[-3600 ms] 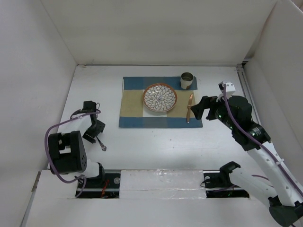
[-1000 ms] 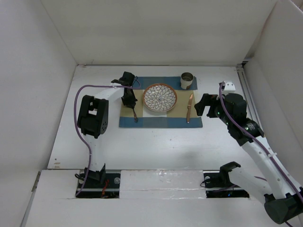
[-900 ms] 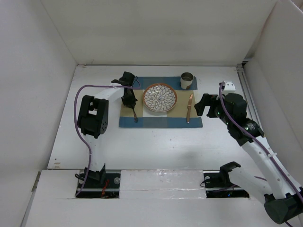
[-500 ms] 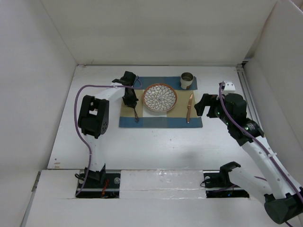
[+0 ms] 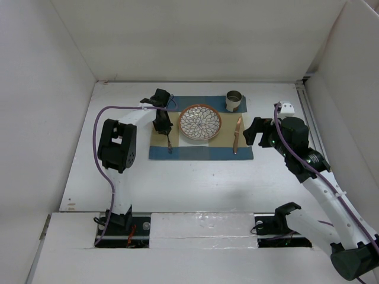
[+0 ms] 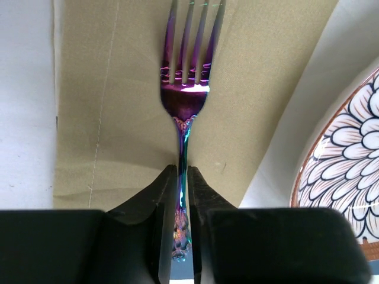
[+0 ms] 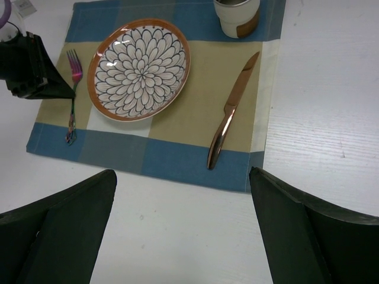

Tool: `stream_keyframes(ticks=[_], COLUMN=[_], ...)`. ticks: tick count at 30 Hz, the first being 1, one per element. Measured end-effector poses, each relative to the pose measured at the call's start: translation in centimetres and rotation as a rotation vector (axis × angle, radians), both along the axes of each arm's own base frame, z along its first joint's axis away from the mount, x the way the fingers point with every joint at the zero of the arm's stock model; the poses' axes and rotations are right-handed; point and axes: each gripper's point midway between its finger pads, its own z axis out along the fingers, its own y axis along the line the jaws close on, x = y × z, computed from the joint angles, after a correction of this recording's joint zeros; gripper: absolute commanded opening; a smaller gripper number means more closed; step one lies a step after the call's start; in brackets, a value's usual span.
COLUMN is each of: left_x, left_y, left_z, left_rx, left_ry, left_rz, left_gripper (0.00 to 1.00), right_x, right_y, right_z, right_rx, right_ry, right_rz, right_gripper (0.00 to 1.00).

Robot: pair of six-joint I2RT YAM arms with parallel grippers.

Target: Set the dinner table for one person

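Plain white walls enclose the evenly lit space.

Checked placemat, blue and beige, lies flat on the dinner table, edges square to it.

Plate sits at mat centre: white, dark petal pattern, orange-brown rim.

Fork, iridescent purple-blue, just left of the plate and apart from it. Tines point to the far side; handle end reaches the near blue band.

Knife, copper-coloured, right of the plate, slightly slanted, tip to the far side.

Cup, cream with a brown patch, upright on the mat's far right corner.

Plain white walls enclose three sides.
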Motion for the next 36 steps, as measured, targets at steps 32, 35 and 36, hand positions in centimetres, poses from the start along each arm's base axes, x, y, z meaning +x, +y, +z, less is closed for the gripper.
stream_keyframes(ticks=[32, 35, 36], left_x=[-7.9, -11.9, -13.2], left_y=[8.3, 10.9, 11.7], left_z=[26.3, 29.7, 30.3], left_rx=[-0.031, -0.046, -0.044], left_ry=[-0.650, -0.783, -0.814], left_rz=[0.285, 0.343, 0.362], left_gripper=[1.00, 1.00, 1.00], right_x=[-4.1, -6.6, -7.6], right_y=[-3.1, -4.7, -5.3], right_z=[7.2, 10.8, 12.0], right_rx=[0.042, 0.067, 0.077], right_ry=[-0.129, -0.215, -0.246], right_rz=[-0.091, -0.126, -0.138], right_gripper=[1.00, 1.00, 1.00])
